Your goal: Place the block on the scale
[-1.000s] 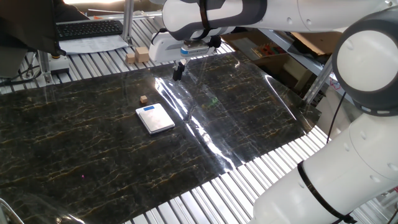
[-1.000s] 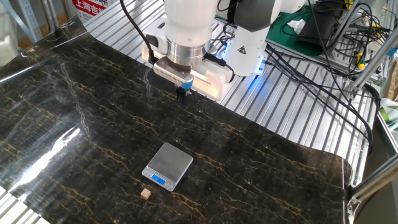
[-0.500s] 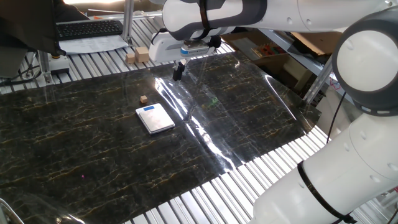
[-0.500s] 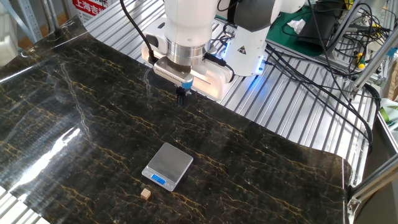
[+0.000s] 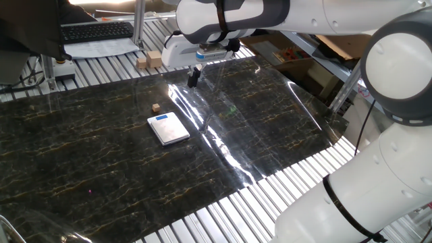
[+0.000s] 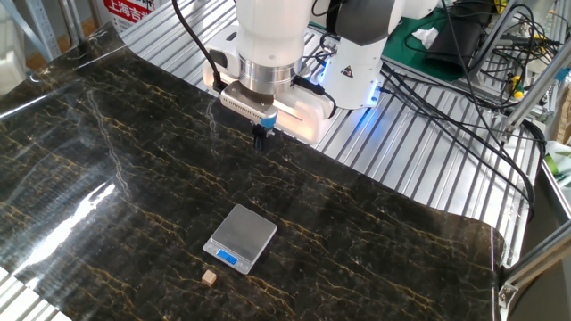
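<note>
The block [image 5: 156, 107] is a tiny tan cube lying on the dark marbled mat, just beside the blue-strip edge of the scale [image 5: 169, 128]. It also shows in the other fixed view [image 6: 209, 277], beside the scale [image 6: 241, 237]. The scale's silver plate is bare. My gripper [image 5: 193, 78] hangs above the mat, well away from both, its fingers together and holding nothing. In the other fixed view the gripper [image 6: 260, 140] is beyond the scale, near the mat's far edge.
Larger pale wooden blocks [image 5: 149, 60] sit on the slatted table beyond the mat. A keyboard [image 5: 96, 30] lies at the back left. The robot base [image 6: 352, 53] and cables [image 6: 464, 107] stand at the far side. A glossy plastic sheet [image 5: 256, 108] covers part of the mat.
</note>
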